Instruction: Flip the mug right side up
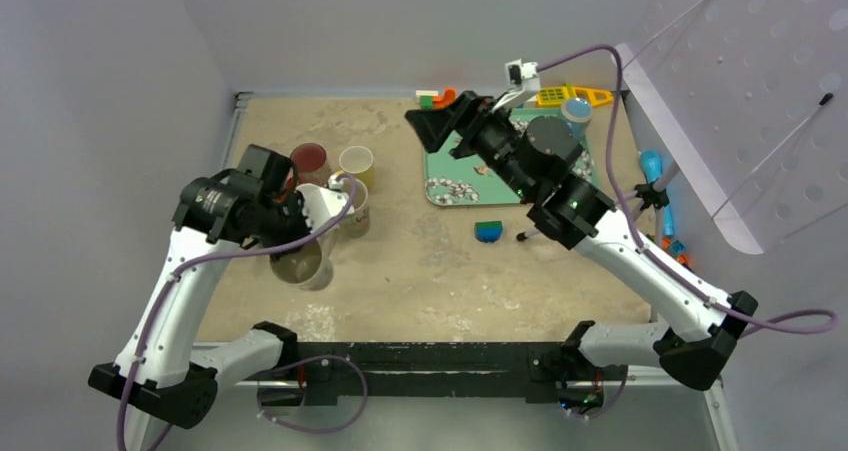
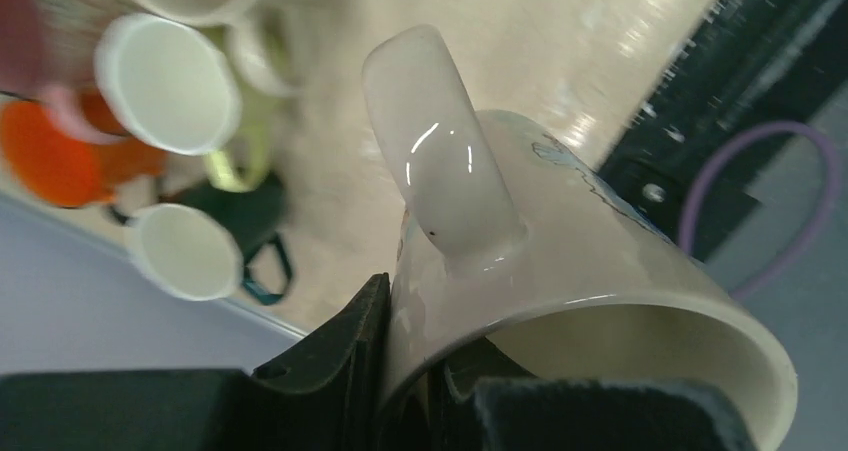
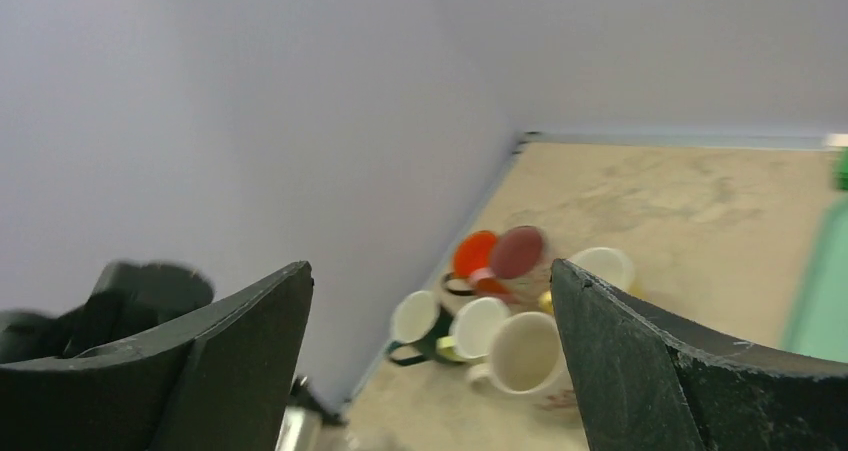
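Note:
The mug (image 1: 301, 263) is cream with a faint print, and it is held tilted in the air above the left of the table with its mouth showing from above. My left gripper (image 1: 297, 229) is shut on its rim. In the left wrist view one finger (image 2: 345, 356) presses the outside of the mug (image 2: 560, 261) and the other sits inside the mouth; the handle (image 2: 440, 161) points toward the camera. My right gripper (image 1: 441, 121) hangs raised over the back middle, far from the mug. Its jaws (image 3: 430, 271) stand wide open with nothing between them.
A cluster of other mugs stands behind the held one: a maroon mug (image 1: 308, 158), a yellow mug (image 1: 356, 161) and a cream mug (image 1: 355, 209). A green tray (image 1: 455, 186) lies at the back right, a blue-green block (image 1: 488, 231) sits mid-table, and toys line the right edge.

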Action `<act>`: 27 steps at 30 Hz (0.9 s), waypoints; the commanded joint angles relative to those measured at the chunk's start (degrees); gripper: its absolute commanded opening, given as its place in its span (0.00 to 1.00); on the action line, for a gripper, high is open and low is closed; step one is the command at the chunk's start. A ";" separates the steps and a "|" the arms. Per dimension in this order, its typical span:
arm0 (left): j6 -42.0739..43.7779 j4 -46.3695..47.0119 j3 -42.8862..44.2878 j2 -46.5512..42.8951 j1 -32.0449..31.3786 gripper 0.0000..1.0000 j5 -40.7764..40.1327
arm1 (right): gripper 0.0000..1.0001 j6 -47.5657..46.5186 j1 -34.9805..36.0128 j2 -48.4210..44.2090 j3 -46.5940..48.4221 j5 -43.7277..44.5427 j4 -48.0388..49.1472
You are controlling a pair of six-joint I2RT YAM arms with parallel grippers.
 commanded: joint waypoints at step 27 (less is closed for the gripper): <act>7.54 28.22 -32.03 12.01 22.80 0.00 7.41 | 0.89 -11.11 -29.97 34.60 8.72 36.12 -10.01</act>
